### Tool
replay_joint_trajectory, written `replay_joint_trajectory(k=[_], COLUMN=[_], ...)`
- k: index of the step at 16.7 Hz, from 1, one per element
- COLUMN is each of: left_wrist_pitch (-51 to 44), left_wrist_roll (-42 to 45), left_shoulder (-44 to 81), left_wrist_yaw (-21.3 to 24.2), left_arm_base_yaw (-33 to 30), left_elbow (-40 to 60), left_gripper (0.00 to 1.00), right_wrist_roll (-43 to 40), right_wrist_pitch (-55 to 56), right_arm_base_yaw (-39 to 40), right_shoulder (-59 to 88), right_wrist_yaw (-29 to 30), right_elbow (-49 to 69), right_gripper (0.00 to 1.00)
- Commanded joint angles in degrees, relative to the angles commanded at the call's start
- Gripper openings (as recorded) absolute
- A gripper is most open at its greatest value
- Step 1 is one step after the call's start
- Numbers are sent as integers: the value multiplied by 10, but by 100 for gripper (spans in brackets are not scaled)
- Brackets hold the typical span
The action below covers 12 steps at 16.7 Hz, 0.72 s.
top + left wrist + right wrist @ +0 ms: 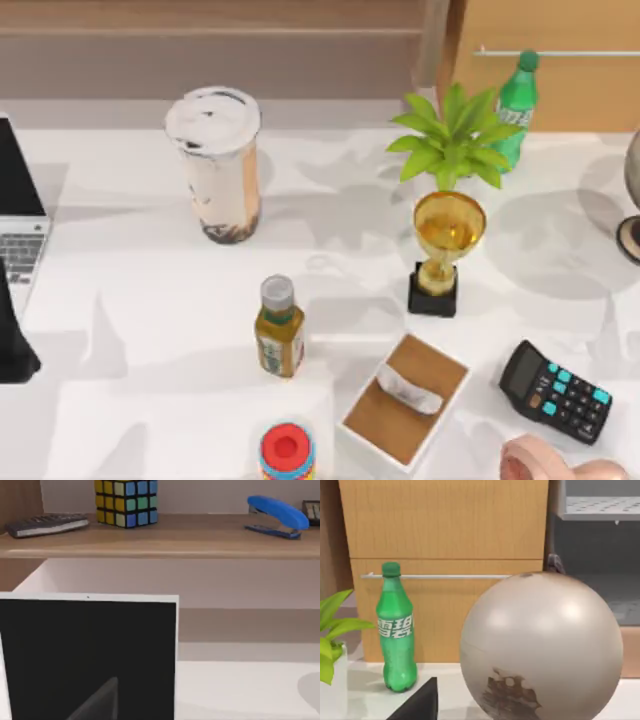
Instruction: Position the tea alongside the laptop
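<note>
The tea [215, 165], a tall clear cup of beige milk tea with dark pearls and a white lid, stands upright at the back of the table, left of centre. The laptop [20, 235] lies at the far left edge, cut off by the frame, well apart from the tea. Its black screen [87, 660] looms close in the left wrist view. A dark part of my left arm [14, 345] sits at the left edge just in front of the laptop. In the right wrist view a dark wedge of my right gripper [417, 702] faces a globe, far from the tea.
An amber bottle [279, 328] stands mid-table, a gold trophy [446, 250] and plant [455, 135] to its right. A green bottle [516, 105], globe [542, 645], calculator [555, 390], tissue box [405, 400] and a red-topped item [287, 452] crowd the right and front.
</note>
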<state>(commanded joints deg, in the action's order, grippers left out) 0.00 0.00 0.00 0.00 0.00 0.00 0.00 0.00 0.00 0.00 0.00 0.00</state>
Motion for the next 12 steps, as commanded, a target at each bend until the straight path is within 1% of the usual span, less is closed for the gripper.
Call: replay_joint_trajectory(k=[3, 6, 9, 12], left_wrist_pitch=[3, 28, 70, 121], left_wrist_roll=[-2, -14, -36, -63], left_shoulder=[7, 62, 172, 328], left_wrist_yaw=[-4, -30, -75, -130], left_arm_base_yaw=[-4, -35, -88, -152], left_elbow=[4, 31, 76, 133], left_gripper=[100, 100, 100, 100], right_wrist_roll=[0, 0, 0, 0], right_wrist_pitch=[0, 0, 0, 0], right_arm_base_yaw=[0, 0, 0, 0], right_shoulder=[0, 0, 0, 0], right_wrist_yaw=[0, 0, 0, 0], right_elbow=[0, 0, 0, 0], right_gripper=[100, 100, 100, 100])
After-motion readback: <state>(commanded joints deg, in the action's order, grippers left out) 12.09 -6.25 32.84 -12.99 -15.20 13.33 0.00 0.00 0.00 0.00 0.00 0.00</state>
